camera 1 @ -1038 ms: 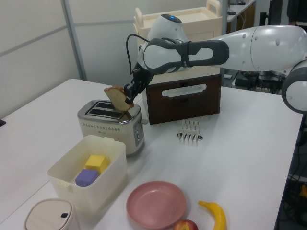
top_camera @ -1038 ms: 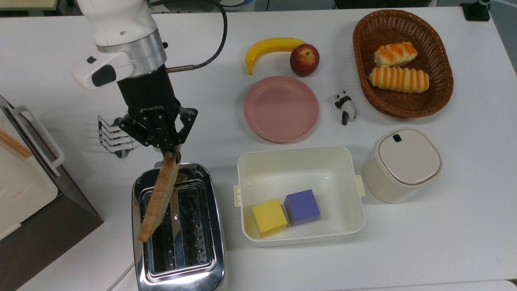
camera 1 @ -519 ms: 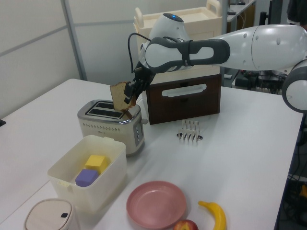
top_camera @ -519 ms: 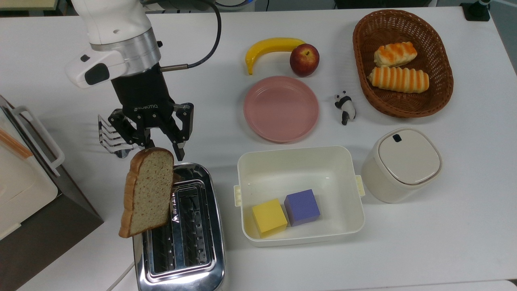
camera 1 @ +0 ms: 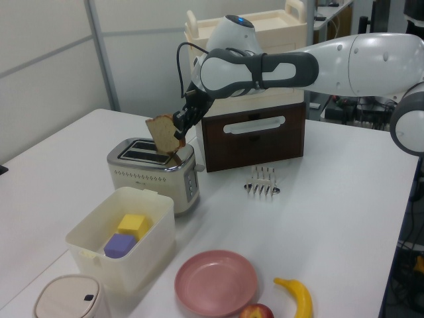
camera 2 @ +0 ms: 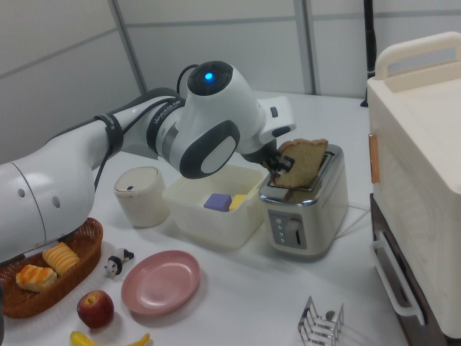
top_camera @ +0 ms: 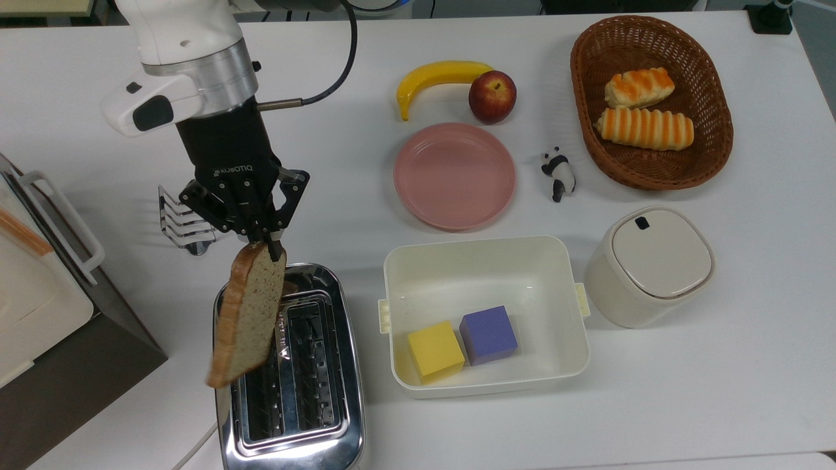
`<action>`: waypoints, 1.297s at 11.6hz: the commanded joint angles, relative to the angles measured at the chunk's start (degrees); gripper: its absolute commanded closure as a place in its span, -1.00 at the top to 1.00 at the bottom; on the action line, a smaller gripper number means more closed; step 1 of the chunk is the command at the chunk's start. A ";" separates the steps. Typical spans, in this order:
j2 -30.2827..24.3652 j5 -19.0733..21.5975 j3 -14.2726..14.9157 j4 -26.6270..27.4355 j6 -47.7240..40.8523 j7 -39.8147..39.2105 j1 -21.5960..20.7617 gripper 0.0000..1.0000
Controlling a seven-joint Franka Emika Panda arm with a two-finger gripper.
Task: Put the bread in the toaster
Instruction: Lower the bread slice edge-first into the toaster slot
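Bread (top_camera: 249,316) hangs tilted over the chrome toaster (top_camera: 290,372), pinched by its side edge in the gripper (top_camera: 260,238), upper edge out past the toaster's rim on the top view's left. Risk, I'd say: lowered at this slant, it catches the rim and misses the slot. White table (top_camera: 686,378), wire toast rack (top_camera: 183,222) behind; pale partition walls around.

I read one word, "ROBOTIQ", printed in white on the black body of the gripper (top_camera: 258,238) in the top view; I read nothing else.
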State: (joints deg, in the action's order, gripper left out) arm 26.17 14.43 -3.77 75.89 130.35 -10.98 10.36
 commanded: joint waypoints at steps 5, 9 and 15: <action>-1.65 0.60 0.34 0.75 0.52 -0.62 -0.26 -1.00; -2.35 0.25 0.61 0.84 -2.19 -0.80 -0.26 -1.00; -3.24 0.25 0.69 1.01 -7.48 -1.76 -0.17 -1.00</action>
State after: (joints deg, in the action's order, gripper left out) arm 24.83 14.40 -3.62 75.20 124.78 -11.22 10.37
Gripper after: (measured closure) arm 0.907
